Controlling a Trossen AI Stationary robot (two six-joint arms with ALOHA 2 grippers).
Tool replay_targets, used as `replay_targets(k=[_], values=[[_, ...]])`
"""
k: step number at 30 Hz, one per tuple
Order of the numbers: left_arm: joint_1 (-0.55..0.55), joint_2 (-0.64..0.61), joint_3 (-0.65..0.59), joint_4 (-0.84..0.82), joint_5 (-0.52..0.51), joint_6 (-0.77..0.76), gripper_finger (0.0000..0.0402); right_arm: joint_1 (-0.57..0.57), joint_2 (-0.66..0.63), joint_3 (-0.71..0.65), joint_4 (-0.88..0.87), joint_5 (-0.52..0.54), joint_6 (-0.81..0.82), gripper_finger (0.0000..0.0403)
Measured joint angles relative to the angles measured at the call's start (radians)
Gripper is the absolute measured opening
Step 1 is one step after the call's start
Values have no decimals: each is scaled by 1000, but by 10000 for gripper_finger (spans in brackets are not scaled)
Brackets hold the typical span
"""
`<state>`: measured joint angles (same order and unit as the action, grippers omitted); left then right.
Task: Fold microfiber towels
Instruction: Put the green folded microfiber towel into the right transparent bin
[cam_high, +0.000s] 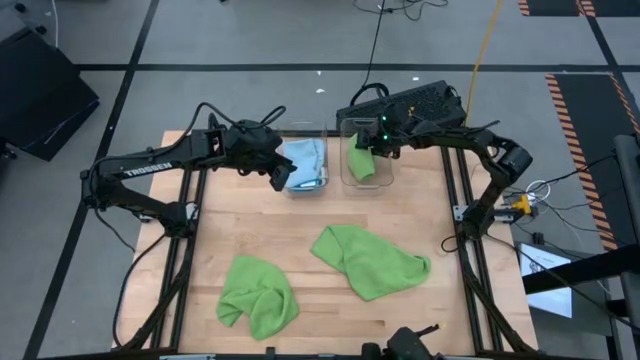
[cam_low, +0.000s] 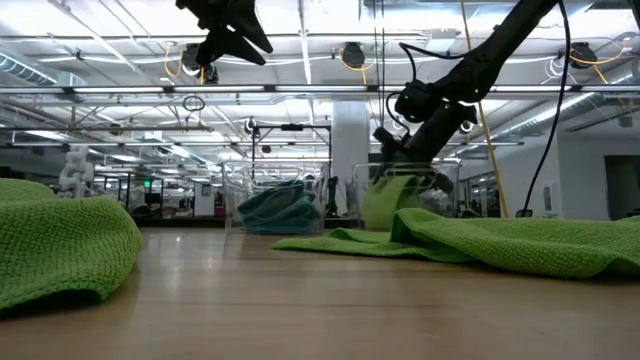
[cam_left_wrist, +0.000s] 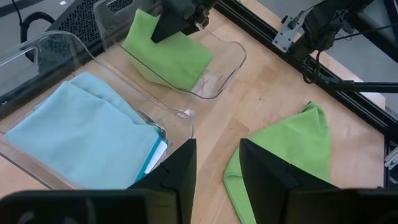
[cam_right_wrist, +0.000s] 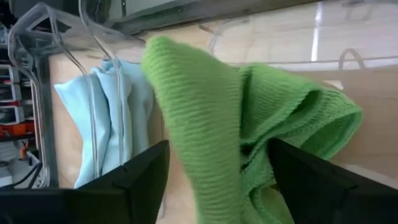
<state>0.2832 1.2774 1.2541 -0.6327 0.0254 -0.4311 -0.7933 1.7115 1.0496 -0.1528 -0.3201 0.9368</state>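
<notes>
Right gripper (cam_high: 366, 146): hanging over the right clear bin (cam_high: 384, 176), fingers spread either side of a folded green towel (cam_high: 362, 165); grip or mere contact is hard to tell.
Left gripper (cam_high: 279, 177): hovering over the left bin (cam_high: 322, 150) holding blue towels (cam_high: 305, 164); fingers partly apart, empty.
Table (cam_high: 300, 220): two crumpled green towels (cam_high: 370, 260) (cam_high: 258, 296) are lying on it.

The high camera looks straight down on the whole bench (cam_high: 320, 215) and both arms. The low camera sits at bench-top level, facing across the wood into the room behind. Each wrist camera looks forward past its own arm's jaws at close range — the left from above the two clear bins (cam_left_wrist: 205, 81), the right almost against the green towel (cam_right_wrist: 211, 118). All four views share those bins.
</notes>
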Motion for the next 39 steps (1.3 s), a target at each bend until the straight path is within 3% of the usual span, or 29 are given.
replay_targets(k=[9, 20, 27, 32, 35, 39], values=[[0, 0, 0, 0, 0, -28, 122, -24, -75, -1, -45, 61, -42, 276], [-3, 0, 0, 2, 0, -43, 122, -65, -196, -1, -77, 55, -117, 265], [-3, 1, 0, 39, 0, -43, 122, 29, -190, 183, -237, 62, -303, 174], [-3, 1, 0, 100, -1, -50, 122, 79, -108, 376, -415, 82, -562, 74], [-3, 1, 0, 119, -1, -63, 122, 82, -41, 445, -489, 17, -753, 17], [-3, 1, 0, 114, -2, -98, 122, 81, 37, 464, -573, -22, -947, 11]])
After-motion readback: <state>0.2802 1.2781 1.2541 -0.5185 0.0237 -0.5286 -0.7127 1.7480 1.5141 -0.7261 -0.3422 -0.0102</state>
